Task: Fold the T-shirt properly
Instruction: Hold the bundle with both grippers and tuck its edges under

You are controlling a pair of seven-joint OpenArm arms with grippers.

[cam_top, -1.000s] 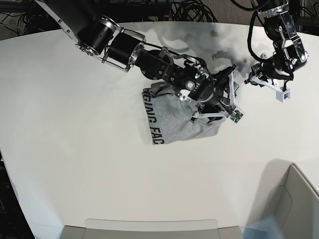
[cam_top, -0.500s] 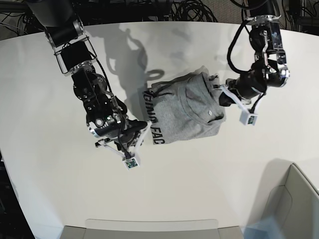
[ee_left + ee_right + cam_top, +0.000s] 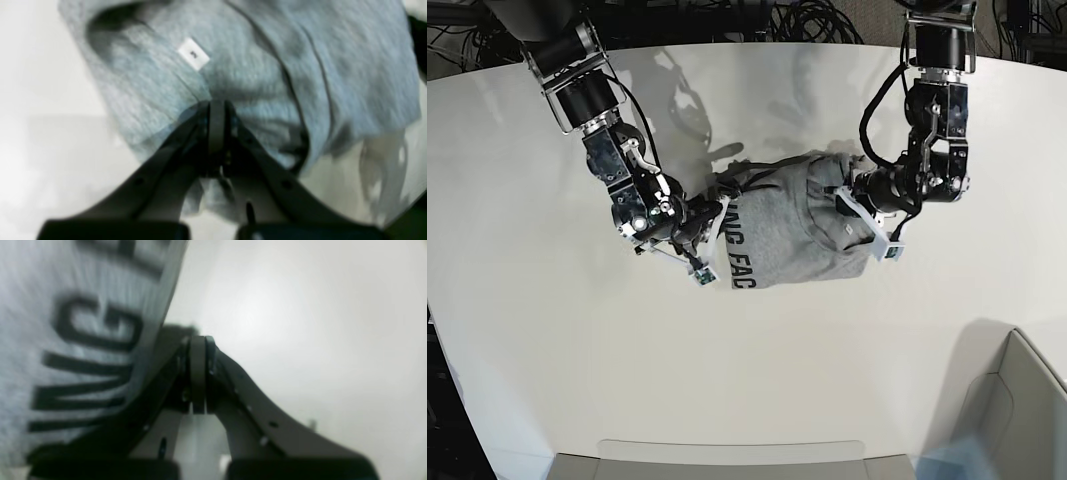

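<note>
2 grippers pressed together, left gripper (image 3: pixel 217 110) shut above T-shirt (image 3: pixel 797 235), right gripper (image 3: pixel 198 343) beside it.

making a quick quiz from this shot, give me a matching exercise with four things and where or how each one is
Things:
1. left gripper
2. right gripper
3. size tag
4. black lettering

Places or states:
A. small white patch inside the collar
B. shut at the plain, collar side of the T-shirt
C. printed along the shirt edge on the base view's left
D. shut beside the lettered edge, with the white table behind its tips

Pairs: 1-B, 2-D, 3-A, 4-C
</note>
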